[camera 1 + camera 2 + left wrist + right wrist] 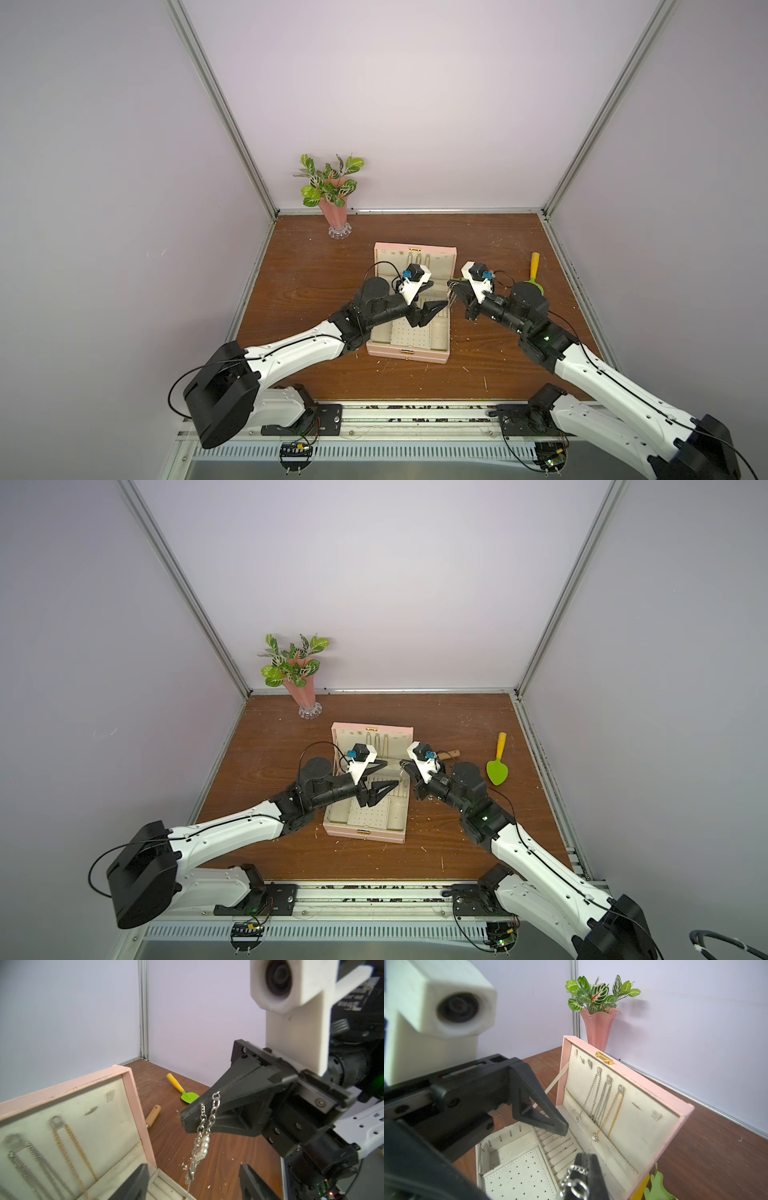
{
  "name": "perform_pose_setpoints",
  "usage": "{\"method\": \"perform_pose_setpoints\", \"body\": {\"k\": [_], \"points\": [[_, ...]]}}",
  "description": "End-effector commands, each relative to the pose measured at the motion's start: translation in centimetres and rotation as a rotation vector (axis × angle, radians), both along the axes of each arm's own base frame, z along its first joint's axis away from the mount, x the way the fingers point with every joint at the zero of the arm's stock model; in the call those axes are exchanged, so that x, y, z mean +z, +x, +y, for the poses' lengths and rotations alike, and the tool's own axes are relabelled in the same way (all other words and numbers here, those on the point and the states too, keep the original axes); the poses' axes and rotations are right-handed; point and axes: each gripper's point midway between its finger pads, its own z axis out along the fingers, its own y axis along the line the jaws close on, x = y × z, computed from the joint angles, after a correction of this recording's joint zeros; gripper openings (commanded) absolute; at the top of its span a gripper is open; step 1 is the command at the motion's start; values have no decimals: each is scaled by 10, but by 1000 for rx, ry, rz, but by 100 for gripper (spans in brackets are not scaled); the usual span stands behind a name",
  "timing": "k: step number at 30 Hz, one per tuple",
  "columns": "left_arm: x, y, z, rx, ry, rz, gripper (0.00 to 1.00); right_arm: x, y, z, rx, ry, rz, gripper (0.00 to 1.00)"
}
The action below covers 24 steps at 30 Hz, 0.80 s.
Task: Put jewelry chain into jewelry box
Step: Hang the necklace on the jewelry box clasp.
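Pink outside and cream within, the box (pixel 386 352) sits open in the middle of the desk (pixel 374 386). Its dotted pad (pixel 411 332) is nearest, the ring rows (pixel 560 1147) lie beyond that, and the lid (pixel 395 249) stands upright at the far side.

The chain (pixel 204 1136) is not in the box yet. It dangles from the right hand (pixel 184 1119), whose fingers are pressed together on its top links, roughly above the box's right rim. I cannot tell whether it hangs inside that rim or just outside it.

To finish well, I would carry the chain a little left until the loose end hangs over a bare pocket of the tray. Then I would lower it until the links pool on the lining, and only then let go. Released from height, so limp a chain could swing and slide over the rim onto the desk.

The left hand (pixel 440 293) hovers over the tray, empty, with its fingers spread and their tips close beside the chain. It should either close cleanly on the hanging part or draw aside so nothing snags.

Both arms reach in from the near edge with forearms slanting inward. Their wrists are turned so the two hands point at each other above the box's right half. Beyond them, necklaces (pixel 602 1101) hang inside the lid.
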Motion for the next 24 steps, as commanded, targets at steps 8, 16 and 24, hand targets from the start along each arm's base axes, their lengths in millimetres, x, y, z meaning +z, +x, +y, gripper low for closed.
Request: {"method": "perform_pose_setpoints", "body": {"k": [8, 16, 24], "points": [[7, 4, -13, -72, -99, 37, 58, 25, -7, 17, 99, 49, -10, 0], [9, 10, -14, -67, -131, 40, 36, 22, -7, 20, 114, 32, 7, 0], [7, 16, -9, -36, -136, 44, 17, 20, -2, 21, 100, 23, 11, 0]]}}
